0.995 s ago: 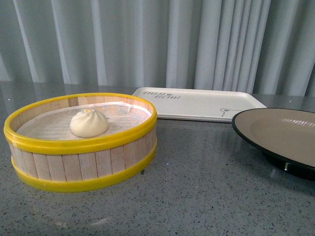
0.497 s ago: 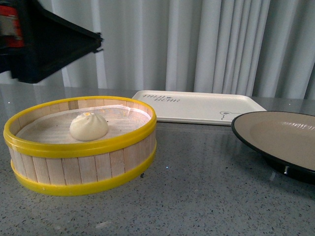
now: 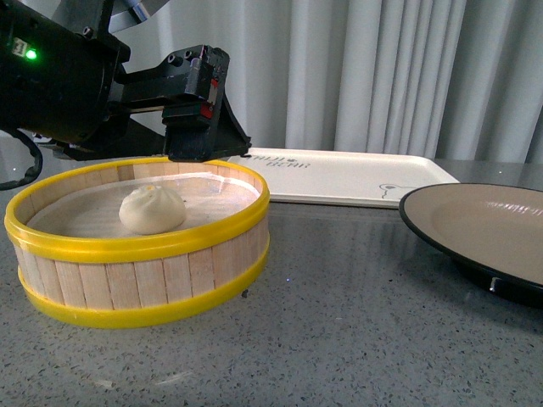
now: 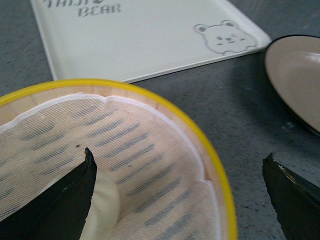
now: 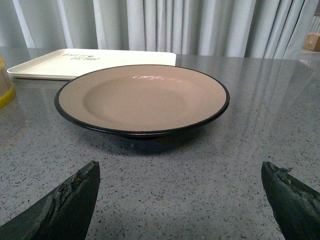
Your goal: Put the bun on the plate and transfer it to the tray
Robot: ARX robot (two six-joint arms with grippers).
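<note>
Bun pickup is in hand; the left tool gapes wide above the basket, off-centre from the bun inside; next it must centre, descend, close gently.

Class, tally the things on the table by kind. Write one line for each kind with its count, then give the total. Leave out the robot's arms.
Bun: 1
Steamer basket: 1
Plate: 1
Tray: 1
Total: 4
</note>
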